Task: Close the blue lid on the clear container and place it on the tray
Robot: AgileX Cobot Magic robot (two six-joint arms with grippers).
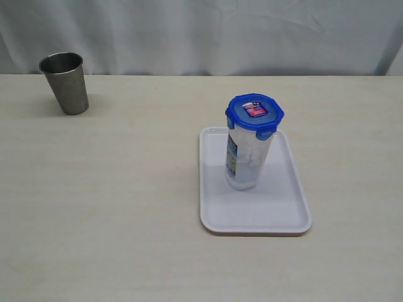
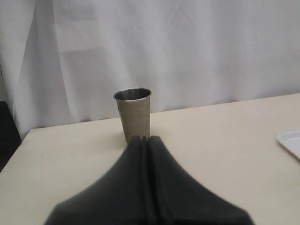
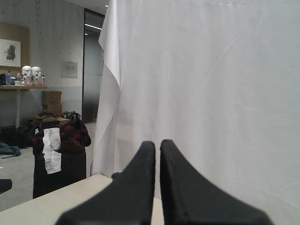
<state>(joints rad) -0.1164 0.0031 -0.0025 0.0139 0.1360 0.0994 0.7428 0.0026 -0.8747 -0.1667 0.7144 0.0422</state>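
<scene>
Wide bare table [image 1: 126,207] separates steel cup [image 1: 65,82] from tray [image 1: 264,212].

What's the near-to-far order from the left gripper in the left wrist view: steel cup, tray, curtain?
1/2. steel cup: straight ahead of the shut left gripper, too close to call with the tray.
1/2. tray: only a corner in frame and well off to the cup's side.
3. curtain: hanging behind the cup. It lies beyond both.
</scene>
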